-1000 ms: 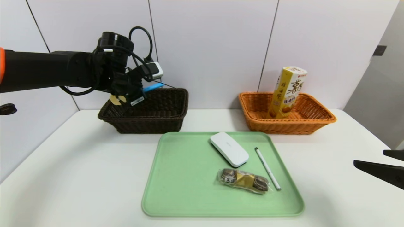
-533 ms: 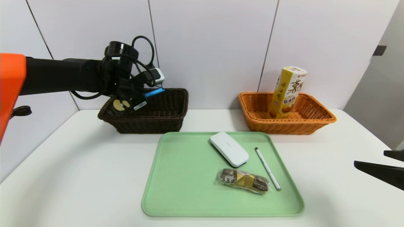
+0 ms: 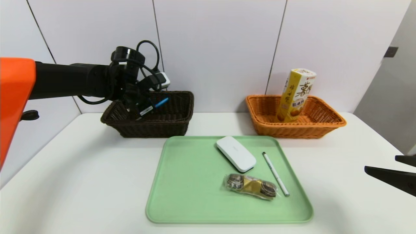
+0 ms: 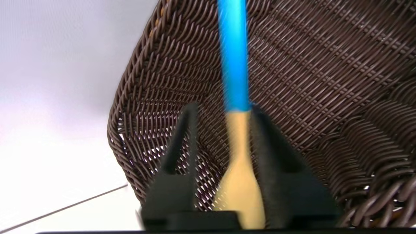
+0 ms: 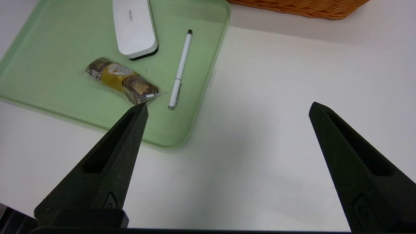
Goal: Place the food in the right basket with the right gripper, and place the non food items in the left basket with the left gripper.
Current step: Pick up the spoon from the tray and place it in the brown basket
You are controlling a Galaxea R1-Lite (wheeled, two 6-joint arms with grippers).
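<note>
Hung over the dark left basket [image 3: 152, 113] at the tabletop's far left: left gripper [image 4: 224, 130], parted around a blue-and-wooden tool [image 4: 234, 81]. Judged light, stiff; best pinched mid-handle. Parked right gripper [image 5: 227, 136] spread.

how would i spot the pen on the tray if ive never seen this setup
Find the green tray in the middle of the white table. Along its right side lies the pen, beside the white case and the wrapped snack. It is the only long, thin white stick there, with a dark tip.
</note>
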